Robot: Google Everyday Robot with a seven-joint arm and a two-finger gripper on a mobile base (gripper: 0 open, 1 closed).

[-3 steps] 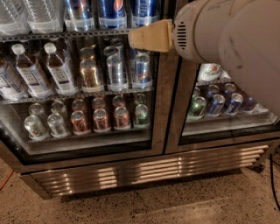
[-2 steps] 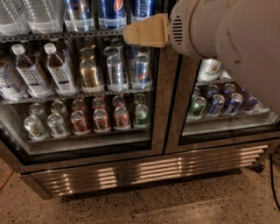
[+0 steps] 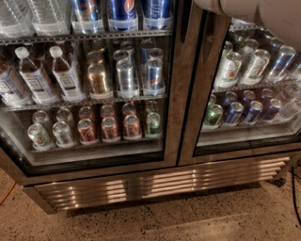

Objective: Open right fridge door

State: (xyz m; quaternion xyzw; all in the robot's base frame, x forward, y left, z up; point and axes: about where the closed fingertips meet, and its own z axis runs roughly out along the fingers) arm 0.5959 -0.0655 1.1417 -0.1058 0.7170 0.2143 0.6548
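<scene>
The right fridge door (image 3: pixel 205 113) is a tall glass pane in a brownish steel frame. It stands shut against the centre post. Through it I see tilted silver, green and blue cans (image 3: pixel 244 70) on two shelves. My gripper is out of view. Only a white part of my arm (image 3: pixel 263 14) shows at the top right corner, in front of the upper part of the right door.
The left glass door (image 3: pixel 171 94) is shut, with white-capped bottles (image 3: pixel 33 75), red-orange cans (image 3: pixel 110 129) and blue cans behind it. A louvred steel grille (image 3: pixel 155 181) runs along the fridge base. Speckled floor (image 3: pixel 188 221) lies in front. A dark cable (image 3: pixel 295 188) hangs at the right edge.
My arm has moved up and to the right, uncovering most of the right door. Its tan end, earlier in front of the left door's right side, has left the picture.
</scene>
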